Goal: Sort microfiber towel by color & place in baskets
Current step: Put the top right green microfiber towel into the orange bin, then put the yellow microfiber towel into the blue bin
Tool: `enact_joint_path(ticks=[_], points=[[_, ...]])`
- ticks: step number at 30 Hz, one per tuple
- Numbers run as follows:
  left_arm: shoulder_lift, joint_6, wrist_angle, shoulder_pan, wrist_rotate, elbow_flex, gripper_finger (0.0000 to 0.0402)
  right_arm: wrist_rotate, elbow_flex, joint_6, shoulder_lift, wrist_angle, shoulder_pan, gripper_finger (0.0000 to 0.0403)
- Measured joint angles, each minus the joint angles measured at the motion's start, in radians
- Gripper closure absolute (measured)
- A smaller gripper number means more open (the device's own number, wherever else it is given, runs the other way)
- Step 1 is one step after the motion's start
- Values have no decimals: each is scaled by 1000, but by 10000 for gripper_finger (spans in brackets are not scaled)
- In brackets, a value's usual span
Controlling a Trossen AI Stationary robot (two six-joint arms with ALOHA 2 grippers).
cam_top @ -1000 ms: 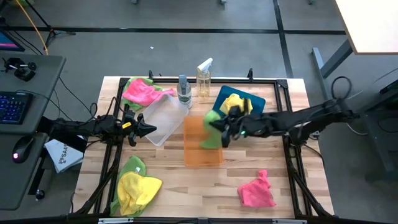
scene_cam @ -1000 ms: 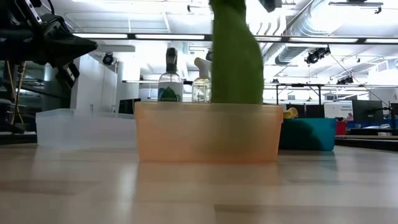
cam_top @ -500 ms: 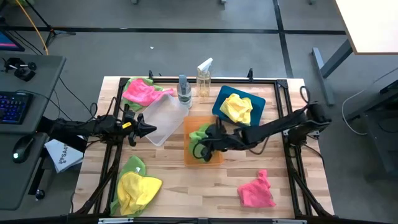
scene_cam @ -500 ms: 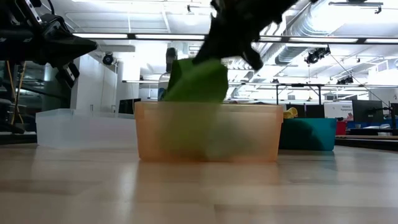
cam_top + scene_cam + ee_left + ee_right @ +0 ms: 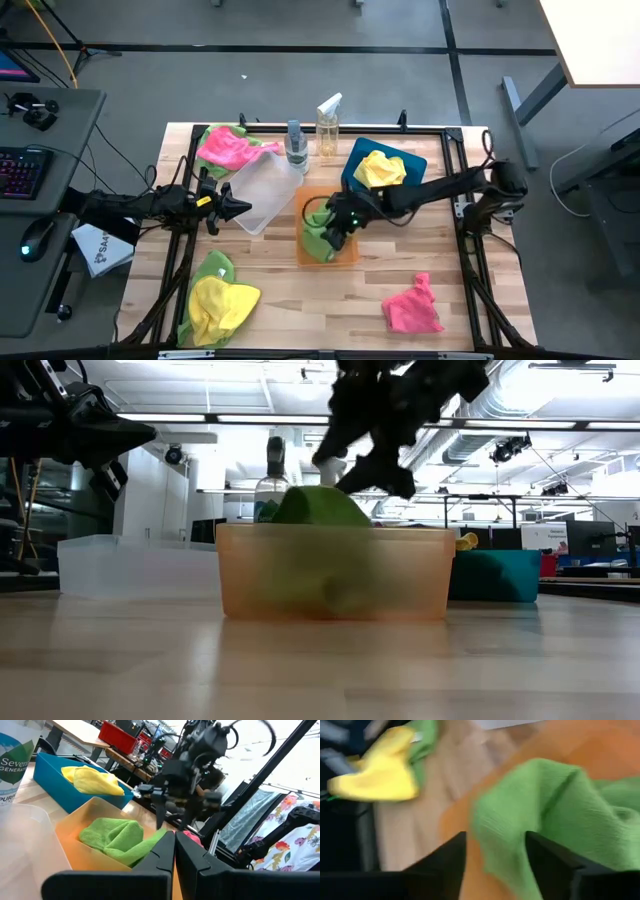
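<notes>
Right claw (image 5: 335, 232) hangs over orange basket (image 5: 348, 254), fingers apart, above green towel (image 5: 318, 238) inside. Left claw (image 5: 243, 206), fingers together, waits over clear basket (image 5: 262, 190).

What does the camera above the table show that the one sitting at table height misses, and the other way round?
Only the high view shows the pink towel lying loose on the table, the yellow-and-green pile at the near left, the pink and green towels beside the clear basket, and the yellow towel spread in the blue basket.

Only the low view shows the room behind, with its ceiling lights.

Both show the green towel in the orange basket, the right hand open above it, and the left hand waiting over the clear basket.
</notes>
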State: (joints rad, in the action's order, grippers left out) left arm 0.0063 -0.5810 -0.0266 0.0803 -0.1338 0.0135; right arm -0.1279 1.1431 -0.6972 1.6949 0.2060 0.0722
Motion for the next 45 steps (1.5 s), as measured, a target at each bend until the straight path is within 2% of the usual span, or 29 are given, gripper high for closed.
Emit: enact_joint_path(ticks=[3, 6, 9, 13, 15, 17, 20, 24, 27, 29, 30, 33, 38, 40, 45], points=[[0, 0, 0, 0, 0, 0, 401, -81, 0, 15, -57, 48, -28, 144], [0, 0, 0, 0, 0, 0, 401, -102, 0, 13, -129, 114, -55, 113], [0, -1, -1, 0, 0, 0, 401, -105, 0, -34, -208, 137, -67, 103], [0, -1, 0, 0, 0, 0, 401, -92, 0, -86, -319, 99, -25, 103], [0, 8, -2, 0, -6, 0, 401, -38, 0, -104, -373, 96, 12, 103], [0, 22, -28, 0, -57, 0, 401, 39, 0, -116, -420, 104, 63, 103], [0, -48, -87, -1, -130, 0, 401, 177, 0, -144, -473, 130, 148, 103], [0, -122, -174, 0, -205, 0, 401, 368, 0, -202, -501, 175, 238, 103], [0, -148, -254, -1, -291, 0, 401, 455, 0, -238, -504, 211, 280, 103], [7, -191, -343, -1, -281, 0, 401, 484, 0, -248, -504, 229, 295, 103], [24, -192, -399, -1, -232, 2, 401, 496, 0, -247, -504, 237, 300, 103], [107, -203, -436, 14, -64, 52, 400, 535, 0, -237, -505, 264, 300, 103], [383, -152, -301, 99, 9, 275, 384, 570, 0, -190, -505, 296, 255, 103], [525, -123, -212, 145, 52, 396, 373, 547, 0, -181, -506, 311, 235, 103], [868, -89, 159, 290, 188, 699, 344, 481, 0, -158, -506, 351, 209, 103]])
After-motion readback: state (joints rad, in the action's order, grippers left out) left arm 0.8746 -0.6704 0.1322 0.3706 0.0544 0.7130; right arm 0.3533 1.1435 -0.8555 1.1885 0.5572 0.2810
